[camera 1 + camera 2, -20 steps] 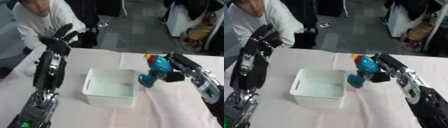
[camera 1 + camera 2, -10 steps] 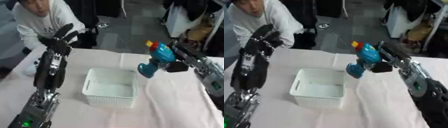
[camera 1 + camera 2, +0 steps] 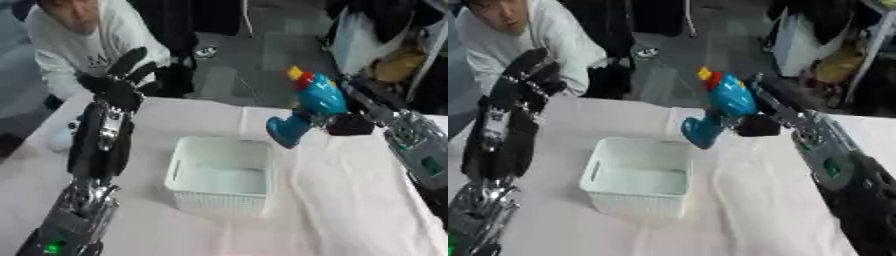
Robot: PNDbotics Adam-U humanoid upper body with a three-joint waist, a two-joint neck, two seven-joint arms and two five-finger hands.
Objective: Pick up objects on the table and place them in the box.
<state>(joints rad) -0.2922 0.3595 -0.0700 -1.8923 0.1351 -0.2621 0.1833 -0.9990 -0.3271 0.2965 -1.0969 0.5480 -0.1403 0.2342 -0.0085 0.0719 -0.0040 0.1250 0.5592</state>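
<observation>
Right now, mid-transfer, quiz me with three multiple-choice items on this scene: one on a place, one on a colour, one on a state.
1. Where is the toy?
A. inside the basket
B. in the air beside the basket's far right corner
C. lying on the cloth

2. The toy's main colour?
A. blue
B. green
C. white

3. The left hand is:
A. shut on the basket
B. pressing the cloth
C. raised, fingers open

Answers: B, the right hand holds it clear of the white basket; A, blue body with red and yellow tip; C, fingers spread, holding nothing.

Blue toy gun [image 3: 311,107], yellow and red tip, tilted in air above box's far right corner. White box [image 3: 223,175] upright on surface, slotted sides, open top.
</observation>
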